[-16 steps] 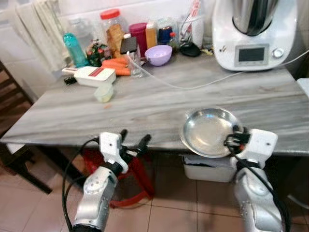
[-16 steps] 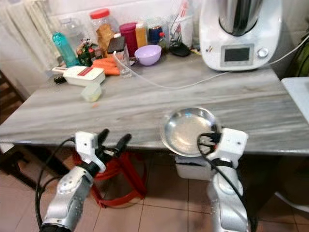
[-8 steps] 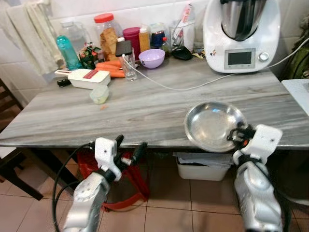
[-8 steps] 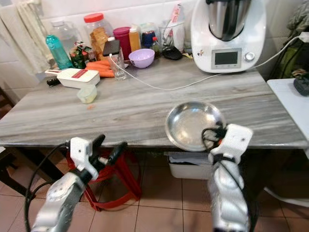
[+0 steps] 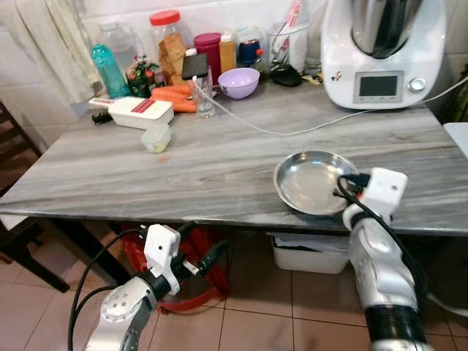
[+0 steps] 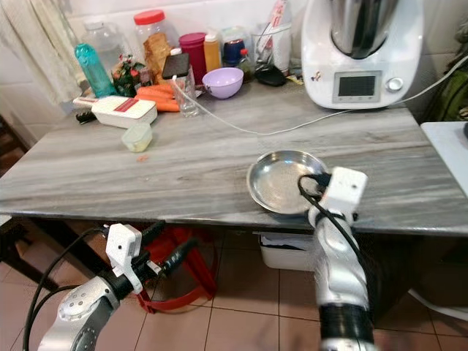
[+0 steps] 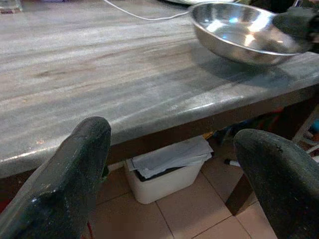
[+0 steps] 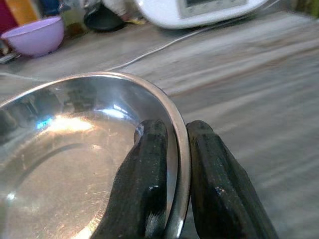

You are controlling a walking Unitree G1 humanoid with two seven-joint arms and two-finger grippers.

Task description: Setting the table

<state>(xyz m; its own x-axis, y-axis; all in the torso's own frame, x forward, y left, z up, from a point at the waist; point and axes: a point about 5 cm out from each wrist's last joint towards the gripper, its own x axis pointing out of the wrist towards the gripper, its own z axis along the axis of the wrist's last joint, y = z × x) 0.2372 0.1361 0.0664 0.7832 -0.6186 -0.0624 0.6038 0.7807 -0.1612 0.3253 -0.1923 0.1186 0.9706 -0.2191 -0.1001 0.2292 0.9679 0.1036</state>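
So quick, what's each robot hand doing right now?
Left end effector: open, holding nothing, in front of the table edge.
Right end effector: closed on the rim of the steel plate.

steel bowl (image 5: 313,181) held just above table (image 5: 183,157), front-right

- A grey marble-patterned table (image 5: 219,157) stands against a white tiled wall (image 5: 241,9).
- The floor (image 5: 278,322) is laid with pale pinkish tiles.
- A cloth (image 5: 51,44) hangs against the wall near the table's far left corner.
- A dark wooden chair (image 5: 14,183) stands at the table's left end.
- Under the table sit a white plastic bin (image 5: 311,252) and a red metal frame (image 5: 194,274).
- A white surface (image 6: 450,157) stands just beside the table's right end.
- Light is even and soft.
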